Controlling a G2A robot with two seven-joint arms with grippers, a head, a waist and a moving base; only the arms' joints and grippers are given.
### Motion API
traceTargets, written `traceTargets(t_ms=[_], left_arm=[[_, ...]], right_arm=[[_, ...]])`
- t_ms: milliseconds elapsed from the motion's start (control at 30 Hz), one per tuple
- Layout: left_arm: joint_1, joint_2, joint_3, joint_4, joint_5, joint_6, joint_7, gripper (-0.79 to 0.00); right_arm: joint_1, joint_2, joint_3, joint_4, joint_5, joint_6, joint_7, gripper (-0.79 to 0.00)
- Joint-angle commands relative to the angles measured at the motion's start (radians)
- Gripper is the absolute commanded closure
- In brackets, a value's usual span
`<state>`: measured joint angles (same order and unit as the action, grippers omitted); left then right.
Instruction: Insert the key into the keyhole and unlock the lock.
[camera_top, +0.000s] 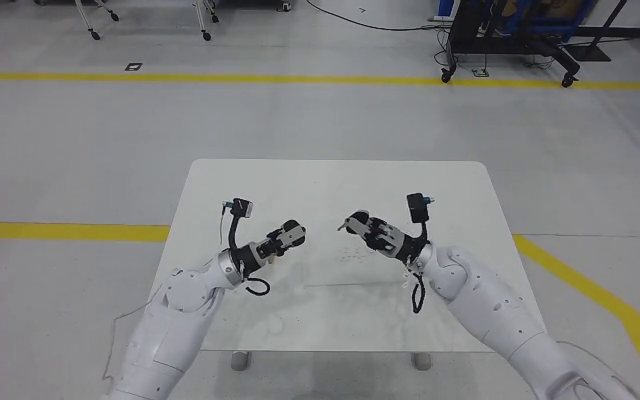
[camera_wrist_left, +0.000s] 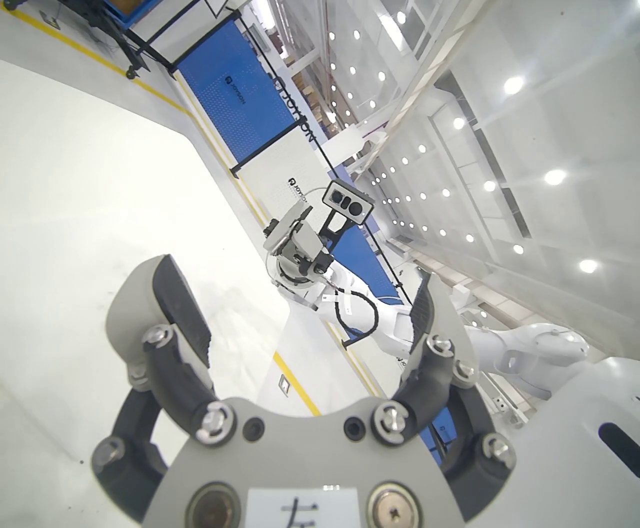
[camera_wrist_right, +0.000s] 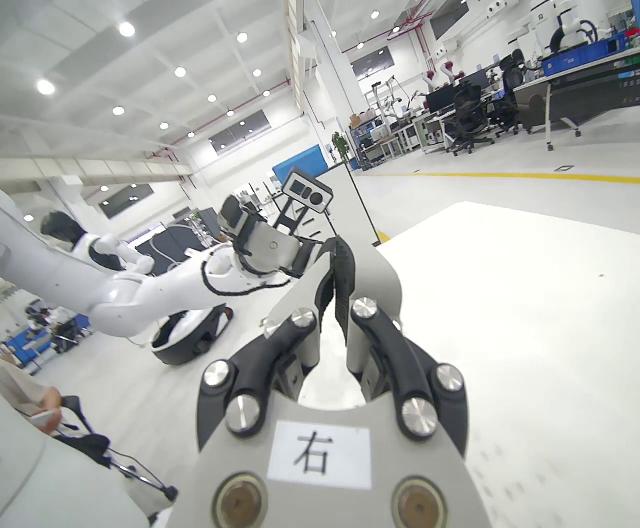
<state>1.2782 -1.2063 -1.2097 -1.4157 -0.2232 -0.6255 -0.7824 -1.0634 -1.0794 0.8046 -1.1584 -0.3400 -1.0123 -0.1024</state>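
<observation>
My left hand (camera_wrist_left: 295, 272) gapes wide and empty, facing my right hand (camera_wrist_right: 336, 260), pinched shut just opposite, both above the surface (camera_top: 330, 190); a small thin thing, likely the key, sticks out of the right fingertips; where the lock lies I cannot tell.

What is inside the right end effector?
The right end effector has its black pads pressed together over the white table. A small thin thing, likely a key, sticks out from between them.
</observation>
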Motion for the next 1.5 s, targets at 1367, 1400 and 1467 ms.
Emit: traceTargets(t_ms=[1367,1400,1467], left_arm=[[-0.038,0.007,0.082,0.047,0.036,0.018,-0.012,0.000],[-0.037,0.008,0.083,0.047,0.041,0.019,-0.008,0.000],[-0.036,0.008,0.082,0.045,0.046,0.020,0.002,0.000]], right_arm=[[0.054,-0.114,-0.068,0.134,0.664,0.000,0.585,0.000],[0.052,-0.115,-0.064,0.134,0.666,0.000,0.590,0.000],[0.048,-0.117,-0.056,0.134,0.672,0.000,0.603,0.000]])
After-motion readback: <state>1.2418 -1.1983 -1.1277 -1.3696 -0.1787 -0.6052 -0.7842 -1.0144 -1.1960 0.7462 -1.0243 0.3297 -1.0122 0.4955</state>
